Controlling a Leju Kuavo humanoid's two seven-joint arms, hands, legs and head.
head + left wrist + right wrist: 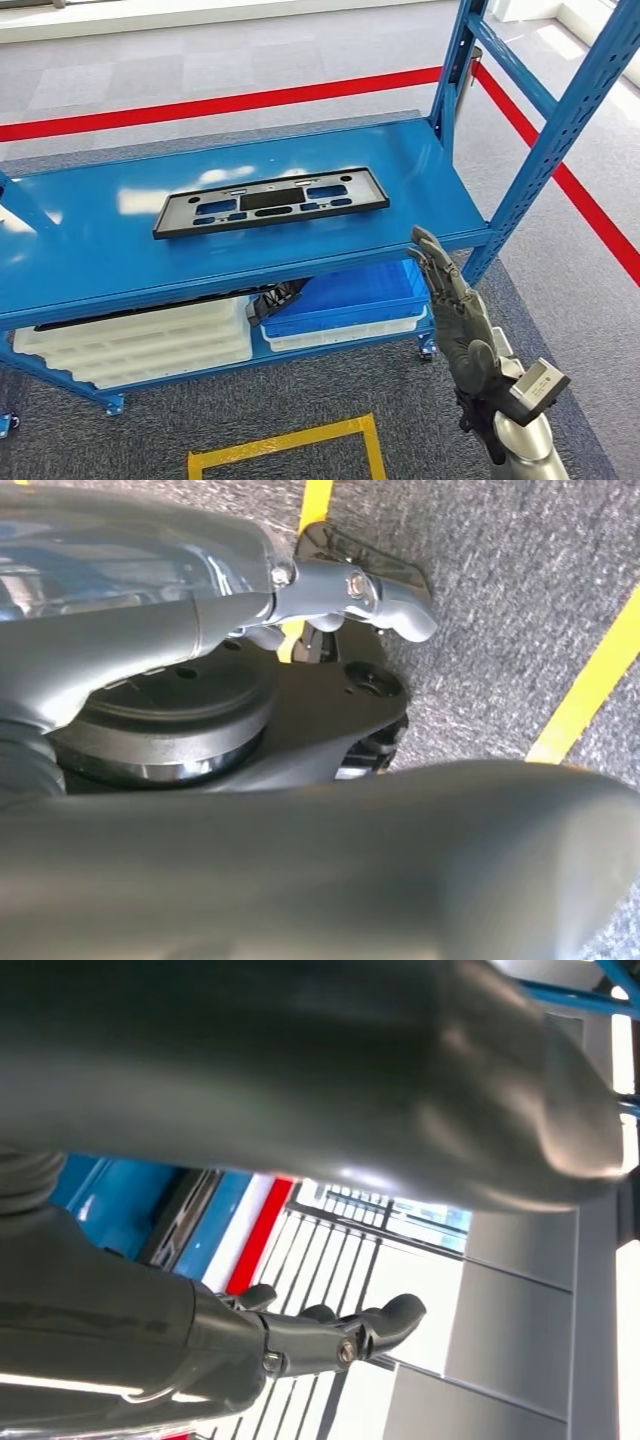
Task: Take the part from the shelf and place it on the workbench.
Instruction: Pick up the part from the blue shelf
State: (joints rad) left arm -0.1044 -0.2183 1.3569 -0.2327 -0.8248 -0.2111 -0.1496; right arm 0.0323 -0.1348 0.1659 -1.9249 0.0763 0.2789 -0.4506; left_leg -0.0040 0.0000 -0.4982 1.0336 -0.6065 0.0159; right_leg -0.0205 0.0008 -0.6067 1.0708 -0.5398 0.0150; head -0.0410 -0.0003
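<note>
The part (270, 200) is a long, flat grey panel with a black rim and several cutouts. It lies flat on the top board of the blue shelf (90, 260), near the middle. My right hand (453, 310) is raised in front of the shelf's front right corner, just below the board's edge. Its fingers are stretched out and apart, and it holds nothing. It is well to the right of the part and not touching it. In the right wrist view the right hand (226, 1340) points away from the blue shelf (113, 1200). My left hand (226, 610) hangs over the carpet with straight fingers, empty.
On the lower shelf sit white trays (136, 345), a blue bin (347, 290) and a dark object (275, 298) between them. Blue uprights (543, 150) stand at the right. Red tape (226, 103) runs behind the shelf. Yellow tape (287, 445) marks the carpet in front.
</note>
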